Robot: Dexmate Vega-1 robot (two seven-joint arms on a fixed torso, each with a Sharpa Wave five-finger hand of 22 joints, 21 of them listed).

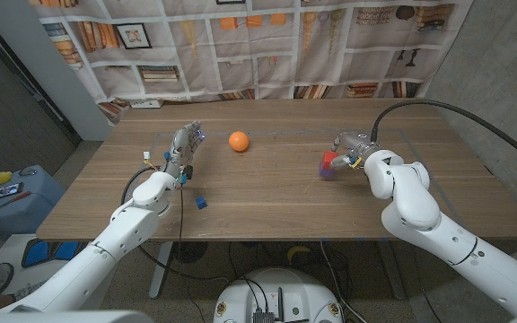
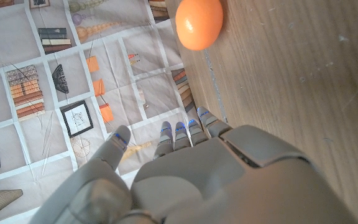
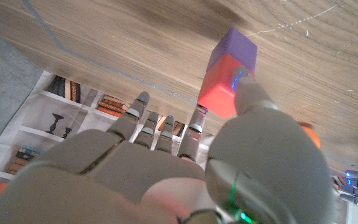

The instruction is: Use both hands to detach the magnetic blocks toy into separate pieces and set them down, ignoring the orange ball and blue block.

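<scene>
- Red-and-purple magnetic blocks toy stands on the wooden table, right side, joined, pinched by the right hand.
- Left hand holds nothing, fingers apart.
- Orange ball lies between the hands; blue block nearer the front edge.

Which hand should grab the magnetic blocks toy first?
Right. The right hand is already at the magnetic blocks toy, thumb touching its red cube. The left hand stands across the table, open, near the orange ball.
</scene>
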